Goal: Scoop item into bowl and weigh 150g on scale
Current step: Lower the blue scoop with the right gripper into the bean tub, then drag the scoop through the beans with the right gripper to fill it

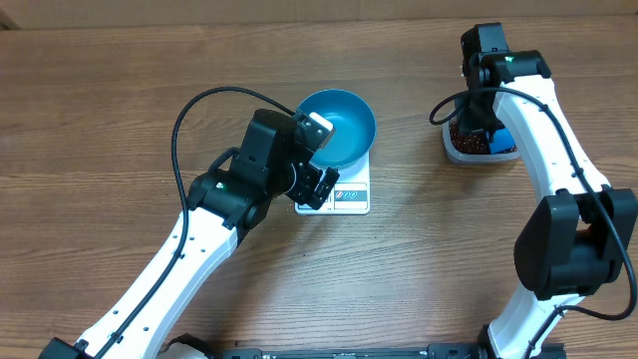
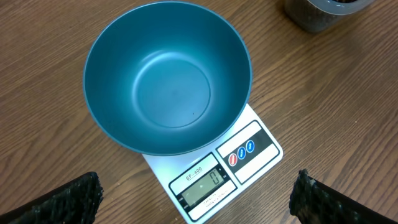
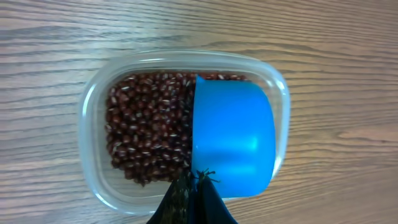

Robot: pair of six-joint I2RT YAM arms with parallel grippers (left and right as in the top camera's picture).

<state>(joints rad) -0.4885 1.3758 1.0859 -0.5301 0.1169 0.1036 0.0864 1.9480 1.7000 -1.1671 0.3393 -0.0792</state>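
My left pincer point(image 1: 317, 157) hangs with its fingers wide apart, holding nothing, just above the near side of the bowl point(image 1: 351, 120) and over the scale point(image 1: 351, 195). The bowl sits upright, mouth up, on the back part of the scale, and its rim overhangs the plate. The scale lies square to the table point(image 1: 120, 100), with its display strip on the edge facing my base; the small screen reads zero.

My right pincer point(image 3: 193, 194) is pinched together at the near edge of the blue scoop point(image 3: 233, 140), whose handle is hidden under my fingers. The scoop points straight away from my fingers and covers the right half of the clear tub point(image 3: 90, 130). The beans point(image 3: 146, 134) lie as a loose heap filling the tub's left half. The tub's long side runs across my wrist view, crosswise to the scoop. It stands well apart from the scale, to its right.

Everything rests on brown wood-grain tabletop, with the grain running side to side.
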